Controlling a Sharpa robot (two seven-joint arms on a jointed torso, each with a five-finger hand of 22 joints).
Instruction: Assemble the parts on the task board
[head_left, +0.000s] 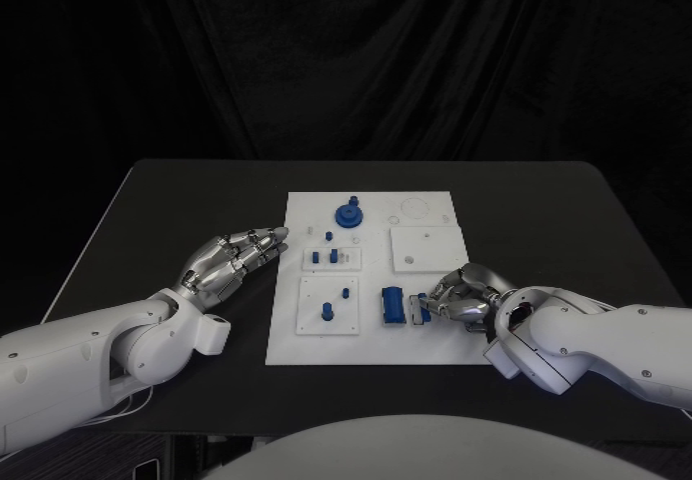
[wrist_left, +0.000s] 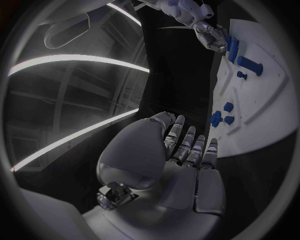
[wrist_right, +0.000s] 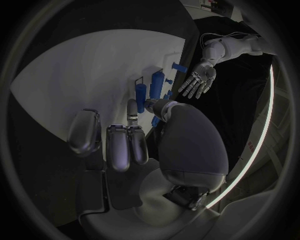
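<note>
Two hands of mine were out over the black table (head_left: 159, 200) in the head view. The white task board (head_left: 433, 345) lay in the middle of the table. My left hand (head_left: 228, 262) was at about nine o'clock from the board, just beside its edge, with the fingers straight and close together, holding nothing. My right hand (head_left: 464, 294) was at about four o'clock on the board, with the fingers curled in by a long blue part (head_left: 392, 305). A small pale thing (head_left: 421, 309) sat between that part and my fingertips, but I could not tell if I was pinching it. A round blue part (head_left: 348, 213) stood near the board's far edge, at about twelve o'clock. A few small blue parts (head_left: 330, 258) sat on the left half of the board.

From my left wrist, my left hand's fingers (wrist_left: 187, 145) were flat and let go, just short of the board (wrist_left: 275, 110). My right hand (wrist_left: 209, 35) showed far across it, bent over blue parts.

From my right wrist, my right hand's fingers (wrist_right: 119, 145) were bent over the board (wrist_right: 75, 80), near two long blue parts (wrist_right: 149, 92). I could not tell what they held.
</note>
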